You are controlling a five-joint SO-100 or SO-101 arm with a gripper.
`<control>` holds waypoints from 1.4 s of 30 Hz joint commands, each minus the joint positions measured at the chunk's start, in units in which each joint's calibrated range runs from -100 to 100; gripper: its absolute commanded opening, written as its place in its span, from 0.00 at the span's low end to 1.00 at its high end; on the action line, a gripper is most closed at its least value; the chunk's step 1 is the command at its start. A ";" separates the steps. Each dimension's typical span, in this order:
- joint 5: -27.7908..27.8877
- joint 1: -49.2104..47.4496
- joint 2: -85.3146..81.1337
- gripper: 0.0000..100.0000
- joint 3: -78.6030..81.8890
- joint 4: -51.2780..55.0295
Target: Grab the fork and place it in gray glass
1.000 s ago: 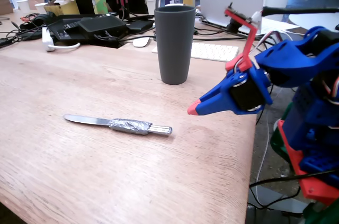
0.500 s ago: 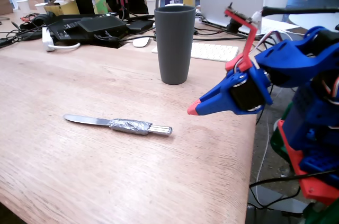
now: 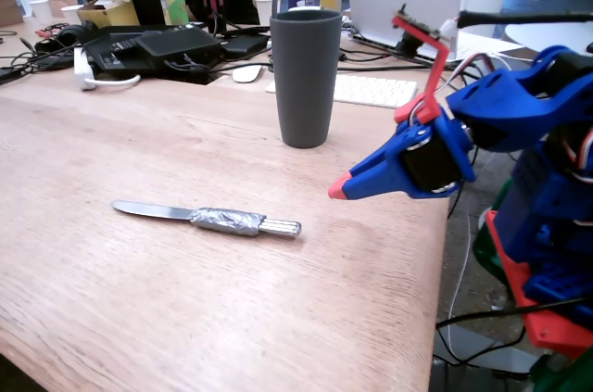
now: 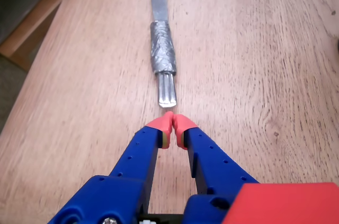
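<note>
Currently the hand [image 4: 171, 119] hovers fully closed and empty, tips touching, above the wooden table [image 3: 139, 318].

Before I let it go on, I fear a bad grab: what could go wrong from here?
The tool is shut, tips touching, just short of the near end of the fork: moving ahead may shove it instead of gripping it. The fork lies flat and end-on, so little stands up to pinch. The gray glass is tall and narrow; swinging the long fork in could tip it.
</note>
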 commanded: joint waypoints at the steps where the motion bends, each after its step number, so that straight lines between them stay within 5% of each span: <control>1: 0.49 0.49 -0.37 0.00 0.15 0.08; 42: 0.39 0.49 -0.45 0.00 0.15 0.08</control>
